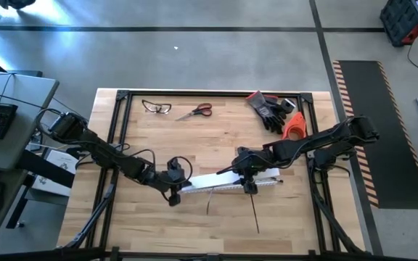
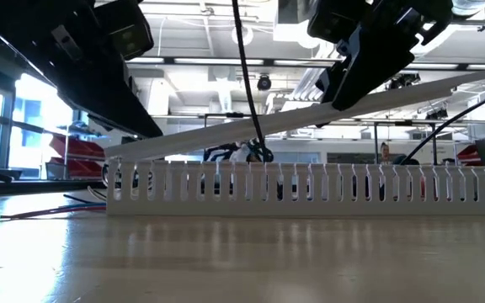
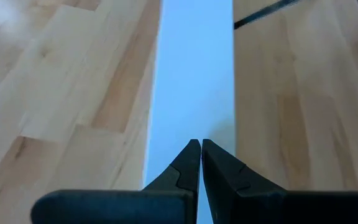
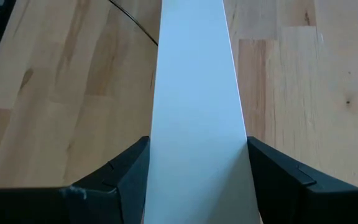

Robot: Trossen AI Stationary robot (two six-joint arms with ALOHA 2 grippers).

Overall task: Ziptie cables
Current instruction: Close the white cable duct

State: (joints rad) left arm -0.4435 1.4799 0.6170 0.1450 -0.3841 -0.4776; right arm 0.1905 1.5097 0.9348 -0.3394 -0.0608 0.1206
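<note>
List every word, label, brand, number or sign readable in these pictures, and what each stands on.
None can be read.
White slotted plastic channel: no print visible.
Flat white plastic cover strip, held across its width by the right gripper: blank.
Red-handled scissors, clear safety glasses, black work gloves: any marking too small to tell.
Black and orange striped floor mat: warning stripes only, no text.

The worktop (image 1: pixel 151 138) carries one white slotted channel (image 1: pixel 263 181) and one flat white cover strip (image 1: pixel 209 181). Toward twelve o'clock lie one pair of scissors (image 1: pixel 194 112) and one pair of safety glasses (image 1: pixel 156 107). Toward six o'clock lie two zipties (image 1: pixel 255 214). Two arms reach in, each with one pincer.
</note>
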